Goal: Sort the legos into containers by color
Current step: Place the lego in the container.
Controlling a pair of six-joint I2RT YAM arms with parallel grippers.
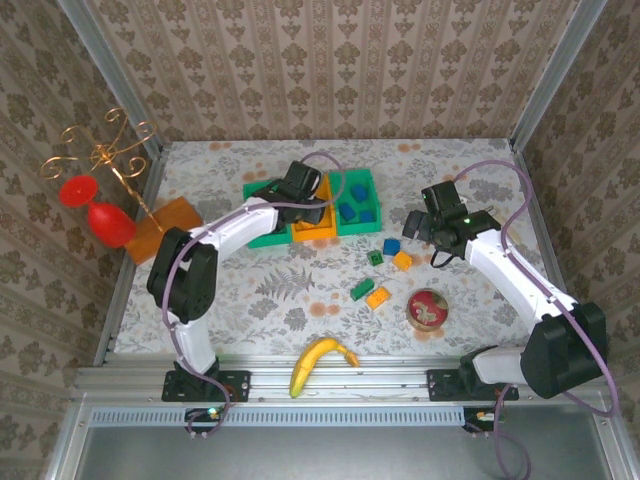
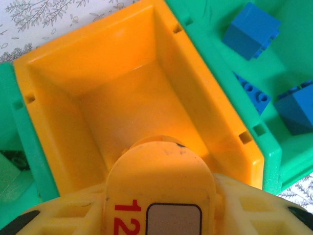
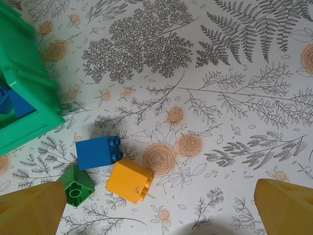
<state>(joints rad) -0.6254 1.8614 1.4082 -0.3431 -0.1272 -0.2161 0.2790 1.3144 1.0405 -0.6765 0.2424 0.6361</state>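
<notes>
Pinched in the left gripper (image 1: 303, 188), an orange-yellow lego (image 2: 159, 171) is poised over the orange bin (image 2: 49, 83) of the containers (image 1: 360, 215), near the far edge of the table (image 1: 480, 180). It is best released low and centred between the walls. The right gripper (image 3: 156, 210) is spread wide and empty above the loose legos (image 3: 129, 180) mid-table.

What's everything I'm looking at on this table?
containers: three joined, green-orange-green, far centre
blue legos: at least three, in right green container
loose legos: five; one blue, two green, two orange-yellow; on table, right of middle
banana: one, yellow, near edge
tin: one, round, red-rimmed, right
board: one, orange, left
glass: one, red, on gold rack, far left
left gripper: over orange container, holding orange-yellow lego
right gripper: open, above loose legos
</notes>
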